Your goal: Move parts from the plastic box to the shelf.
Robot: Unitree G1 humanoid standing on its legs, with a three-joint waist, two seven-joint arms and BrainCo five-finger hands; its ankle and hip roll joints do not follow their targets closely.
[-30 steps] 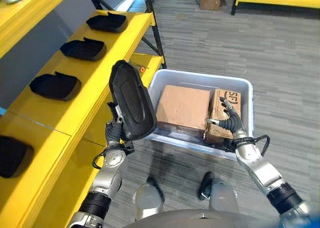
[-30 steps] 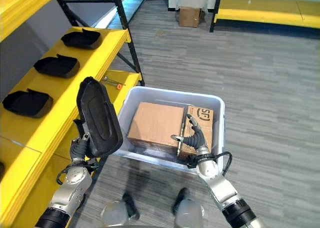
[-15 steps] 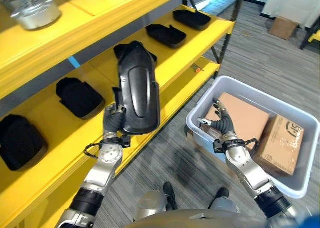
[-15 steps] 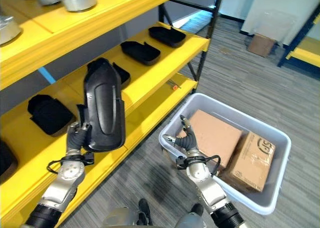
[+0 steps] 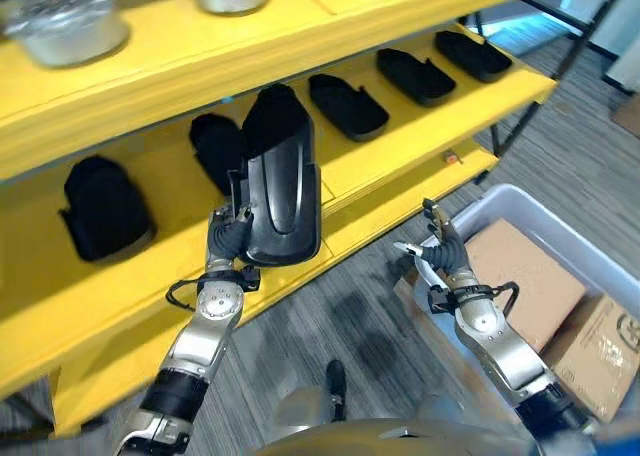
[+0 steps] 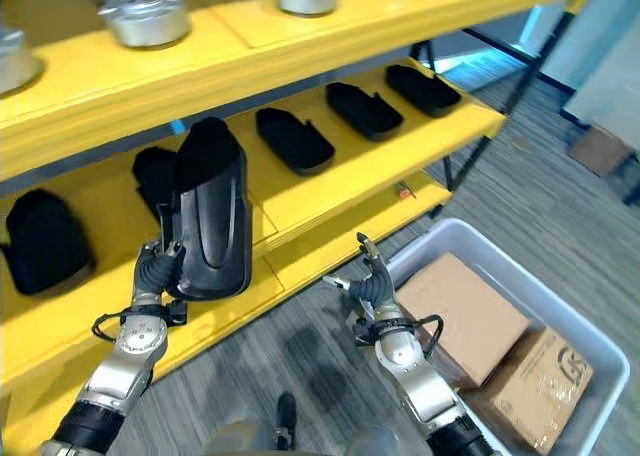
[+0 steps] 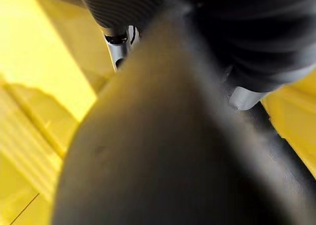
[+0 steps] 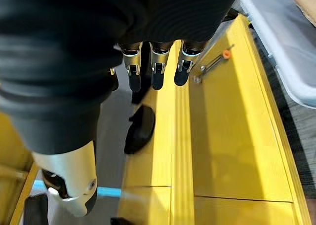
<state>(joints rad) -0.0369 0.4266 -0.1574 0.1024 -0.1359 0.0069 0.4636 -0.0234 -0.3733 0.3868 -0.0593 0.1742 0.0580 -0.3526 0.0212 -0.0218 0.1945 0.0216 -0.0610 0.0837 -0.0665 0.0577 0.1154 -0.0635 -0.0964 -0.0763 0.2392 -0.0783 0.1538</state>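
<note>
**Black part held up at the yellow shelf**

Eye views: left hand point(image 5: 228, 244) is curled round the black part point(image 5: 280, 191), upright before the yellow shelf point(image 5: 400, 146) over grey striped floor point(image 6: 300, 361). Right hand point(image 6: 368, 281), fingers relaxed, sits beside the plastic box point(image 6: 560, 311).

Left wrist view: part up close.

Right wrist view: straight fingers point(image 8: 159, 67) over shelf.

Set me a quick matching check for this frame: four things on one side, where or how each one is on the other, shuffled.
1. black part
2. right hand
3. cardboard boxes
4. silver pots

a. on the top yellow shelf
b. in the plastic box
c. upright in the left hand
d. open, holding nothing

Pairs: 1-c, 2-d, 3-b, 4-a
</note>
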